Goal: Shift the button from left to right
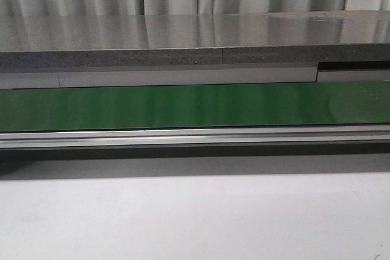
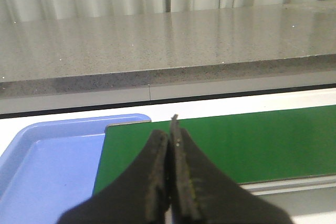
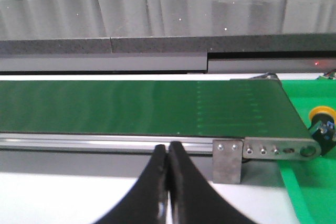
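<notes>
Now both grippers, left & right, are pressed together w/ nothing held; button lies beyond belt end.

Green belt: smooth, slightly glossy. Rail: brushed metal. Grey countertop: speckled, polished, stone-like. Blue tray: smooth plastic. End bracket: bare metal with screws.

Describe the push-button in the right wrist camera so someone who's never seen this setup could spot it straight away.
Follow the long green conveyor belt to its end with the silver metal end bracket. Just past that, on the bright green surface, sits the small push-button, cut off by the picture's edge. Its round orange-yellow cap on a black body is the only warm-coloured thing there.
</notes>
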Controlling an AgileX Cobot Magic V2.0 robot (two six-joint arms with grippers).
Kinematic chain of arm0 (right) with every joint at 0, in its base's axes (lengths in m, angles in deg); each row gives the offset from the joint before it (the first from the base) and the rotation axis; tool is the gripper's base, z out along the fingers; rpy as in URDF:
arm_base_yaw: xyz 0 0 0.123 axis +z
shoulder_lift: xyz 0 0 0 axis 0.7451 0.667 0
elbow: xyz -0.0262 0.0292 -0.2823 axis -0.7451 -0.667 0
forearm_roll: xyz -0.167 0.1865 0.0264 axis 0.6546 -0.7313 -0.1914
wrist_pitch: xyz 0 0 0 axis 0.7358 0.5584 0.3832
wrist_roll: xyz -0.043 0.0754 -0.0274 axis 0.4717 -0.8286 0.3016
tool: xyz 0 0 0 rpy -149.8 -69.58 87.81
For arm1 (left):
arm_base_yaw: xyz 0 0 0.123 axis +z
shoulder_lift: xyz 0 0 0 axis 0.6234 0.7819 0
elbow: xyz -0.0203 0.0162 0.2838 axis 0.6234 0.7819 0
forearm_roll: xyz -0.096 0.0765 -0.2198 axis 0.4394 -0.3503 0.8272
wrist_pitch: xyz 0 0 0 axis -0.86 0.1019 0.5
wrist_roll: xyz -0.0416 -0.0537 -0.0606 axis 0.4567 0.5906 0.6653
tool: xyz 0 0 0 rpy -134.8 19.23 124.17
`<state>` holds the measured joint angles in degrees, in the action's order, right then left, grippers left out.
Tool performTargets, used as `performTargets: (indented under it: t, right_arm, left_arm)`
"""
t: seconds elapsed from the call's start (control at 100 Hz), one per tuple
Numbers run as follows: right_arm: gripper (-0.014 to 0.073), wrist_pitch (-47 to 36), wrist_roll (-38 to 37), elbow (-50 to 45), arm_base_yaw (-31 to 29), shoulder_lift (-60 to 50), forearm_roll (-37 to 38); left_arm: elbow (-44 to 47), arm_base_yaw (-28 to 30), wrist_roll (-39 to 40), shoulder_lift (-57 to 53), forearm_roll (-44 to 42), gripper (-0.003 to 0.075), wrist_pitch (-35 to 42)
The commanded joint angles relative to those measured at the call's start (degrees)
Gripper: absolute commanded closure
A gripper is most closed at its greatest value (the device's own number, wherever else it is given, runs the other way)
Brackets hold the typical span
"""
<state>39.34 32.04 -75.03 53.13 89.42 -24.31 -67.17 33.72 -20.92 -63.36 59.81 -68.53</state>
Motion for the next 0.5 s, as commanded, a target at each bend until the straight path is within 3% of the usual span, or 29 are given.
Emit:
performTargets:
  t: [0.0, 0.49]
  right_arm:
    - [0.0662, -5.98, 0.04, 0.20, -0.06, -1.36, 0.75]
    - [0.0662, -6.17, 0.04, 0.20, -0.06, -1.36, 0.75]
  left_arm:
    - [-1.47, -0.49, 0.01, 0.54, 0.08, 0.0740, 4.62]
    - [-1.47, -0.49, 0.01, 0.54, 0.08, 0.0740, 4.62]
